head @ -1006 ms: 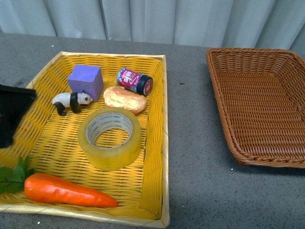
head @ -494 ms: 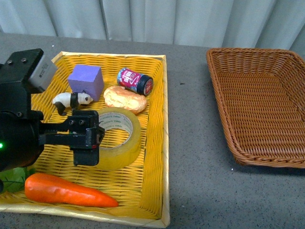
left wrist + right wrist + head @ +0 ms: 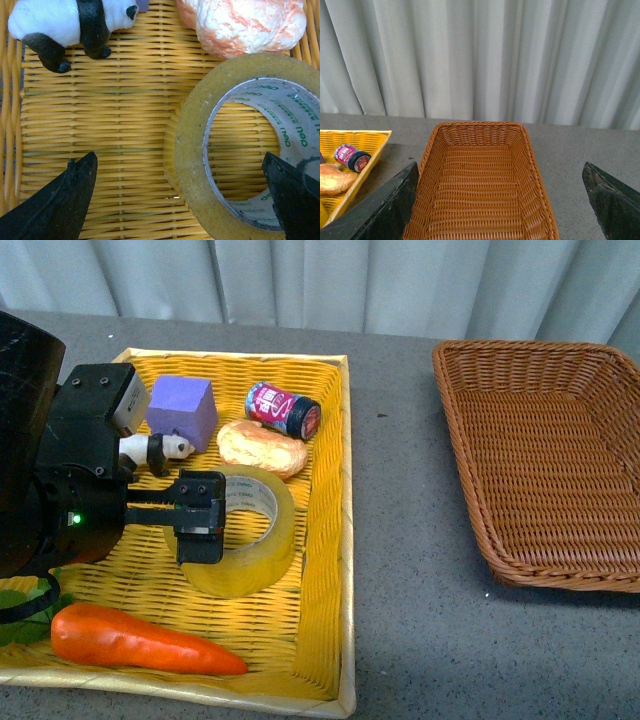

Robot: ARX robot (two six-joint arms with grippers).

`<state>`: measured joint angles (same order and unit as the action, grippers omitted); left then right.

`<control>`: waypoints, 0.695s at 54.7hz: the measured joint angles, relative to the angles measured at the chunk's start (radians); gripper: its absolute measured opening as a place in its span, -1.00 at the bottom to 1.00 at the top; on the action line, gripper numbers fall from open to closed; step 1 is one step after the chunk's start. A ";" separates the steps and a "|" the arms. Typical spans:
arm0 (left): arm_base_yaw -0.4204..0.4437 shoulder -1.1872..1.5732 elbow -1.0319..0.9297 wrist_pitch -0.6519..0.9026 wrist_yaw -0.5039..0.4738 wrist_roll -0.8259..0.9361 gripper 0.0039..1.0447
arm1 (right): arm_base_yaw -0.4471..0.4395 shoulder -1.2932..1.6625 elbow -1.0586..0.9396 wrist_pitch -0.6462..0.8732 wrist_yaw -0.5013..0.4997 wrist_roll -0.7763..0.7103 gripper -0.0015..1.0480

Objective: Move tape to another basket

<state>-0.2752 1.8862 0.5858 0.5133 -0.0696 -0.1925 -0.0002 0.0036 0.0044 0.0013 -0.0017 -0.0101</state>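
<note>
The tape [image 3: 262, 540], a wide yellowish roll with a white printed core, lies flat in the middle of the yellow tray [image 3: 330, 540]. My left gripper [image 3: 200, 516] is open just above the roll's left side. In the left wrist view the left gripper [image 3: 177, 160] straddles the near wall of the tape [image 3: 192, 145], with one finger outside the roll and the other over its hole. The dark brown wicker basket [image 3: 462, 440] stands at the right with nothing in it. My right gripper [image 3: 500, 167] is open and is held back on the near side of the basket [image 3: 475, 175]; it does not show in the front view.
In the tray with the tape are a purple cube [image 3: 185, 410], a panda figure [image 3: 150, 450], a bread roll [image 3: 262, 447], a red can [image 3: 283, 408] and a carrot [image 3: 140, 640]. Grey tabletop separates tray and basket. A curtain hangs behind.
My left arm has come in from the left over the tray and its open gripper now sits at the tape. The tape and the other things have not moved.
</note>
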 joint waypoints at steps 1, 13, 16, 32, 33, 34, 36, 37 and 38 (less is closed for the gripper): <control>0.000 0.004 0.004 -0.003 -0.002 0.000 0.88 | 0.000 0.000 0.000 0.000 0.000 0.000 0.83; 0.000 0.049 0.056 -0.044 0.009 -0.022 0.88 | 0.000 0.000 0.000 0.000 0.000 0.000 0.83; 0.001 0.053 0.065 -0.052 0.010 -0.032 0.88 | 0.000 0.000 0.000 0.000 0.000 0.000 0.83; 0.004 0.078 0.087 -0.084 -0.010 -0.038 0.46 | 0.000 0.000 0.000 0.000 0.000 0.000 0.83; 0.004 0.078 0.088 -0.087 -0.010 -0.038 0.39 | 0.000 0.000 0.000 0.000 0.000 0.000 0.83; 0.003 0.078 0.088 -0.088 -0.009 -0.038 0.32 | 0.000 0.000 0.000 0.000 0.000 0.000 0.83; 0.002 0.078 0.093 -0.099 -0.003 -0.039 0.15 | 0.000 0.000 0.000 0.000 0.000 0.000 0.83; 0.002 0.077 0.097 -0.109 0.003 -0.042 0.08 | 0.000 0.000 0.000 0.000 0.000 0.000 0.83; 0.001 0.077 0.100 -0.113 0.003 -0.043 -0.02 | 0.000 0.000 0.000 0.000 0.000 0.000 0.83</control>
<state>-0.2741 1.9629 0.6861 0.4004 -0.0669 -0.2352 -0.0002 0.0036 0.0044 0.0013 -0.0017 -0.0101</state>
